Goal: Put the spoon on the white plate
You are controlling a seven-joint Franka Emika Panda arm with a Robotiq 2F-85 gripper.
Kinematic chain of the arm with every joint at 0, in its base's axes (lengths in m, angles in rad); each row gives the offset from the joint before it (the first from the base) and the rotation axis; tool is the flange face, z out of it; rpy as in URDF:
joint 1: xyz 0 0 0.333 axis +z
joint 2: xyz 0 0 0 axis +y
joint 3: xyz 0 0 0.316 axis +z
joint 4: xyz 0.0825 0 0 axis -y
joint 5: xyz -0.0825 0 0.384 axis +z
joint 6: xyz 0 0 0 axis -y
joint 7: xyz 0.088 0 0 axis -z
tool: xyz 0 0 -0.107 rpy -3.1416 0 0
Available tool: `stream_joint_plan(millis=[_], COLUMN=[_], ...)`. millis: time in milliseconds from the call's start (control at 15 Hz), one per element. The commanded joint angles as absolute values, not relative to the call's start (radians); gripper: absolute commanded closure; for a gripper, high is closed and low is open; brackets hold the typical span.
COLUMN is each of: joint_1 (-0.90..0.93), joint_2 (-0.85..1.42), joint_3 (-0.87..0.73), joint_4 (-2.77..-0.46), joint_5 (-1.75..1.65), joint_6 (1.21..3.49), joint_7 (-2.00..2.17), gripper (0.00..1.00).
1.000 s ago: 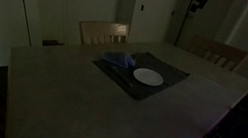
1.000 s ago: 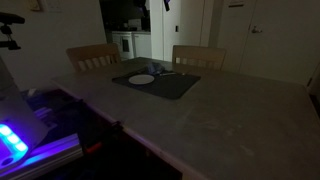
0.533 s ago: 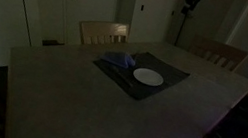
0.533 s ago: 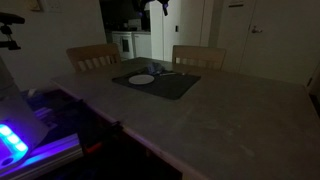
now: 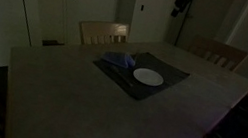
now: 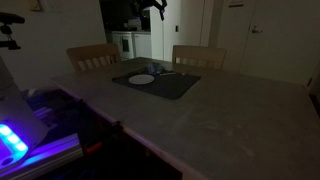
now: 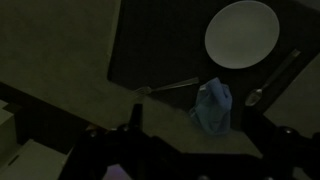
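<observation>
A white plate [image 5: 148, 77] lies on a dark placemat [image 5: 133, 87] at the far side of the table; both exterior views show it [image 6: 142, 79]. In the wrist view the plate [image 7: 242, 32] is at the top right. A spoon [image 7: 266, 86] lies on the mat beside it, next to a crumpled blue cloth [image 7: 213, 106]. Another utensil [image 7: 168, 87] lies on the cloth's other side. My gripper [image 7: 200, 140] hangs high above the mat, open and empty. It shows at the top of both exterior views [image 5: 183, 0] [image 6: 155, 5]. The room is very dark.
Two wooden chairs [image 5: 103, 32] [image 5: 218, 52] stand behind the table. The large pale tabletop [image 5: 78, 102] reaches toward the camera. A device with a purple-blue glow [image 6: 20, 140] sits at the table's near corner. Doors and a doorway lie behind.
My gripper has moved sideways high above the table, toward the area over the placemat. Nothing on the table has moved.
</observation>
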State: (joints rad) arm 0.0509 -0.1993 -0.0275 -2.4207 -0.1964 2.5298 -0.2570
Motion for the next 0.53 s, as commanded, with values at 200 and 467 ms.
stream_joint_plan(millis=[200,467], joint_1=[0.086,0.109], joint_2=[-0.105,-0.065], joint_3=[0.011,0.034], joint_4=[-2.359,-2.342], joint_5=[-0.134,-0.076], joint_6=[2.550,2.565], joint_7=[-0.297,-0.314], gripper=[0.00,0.00])
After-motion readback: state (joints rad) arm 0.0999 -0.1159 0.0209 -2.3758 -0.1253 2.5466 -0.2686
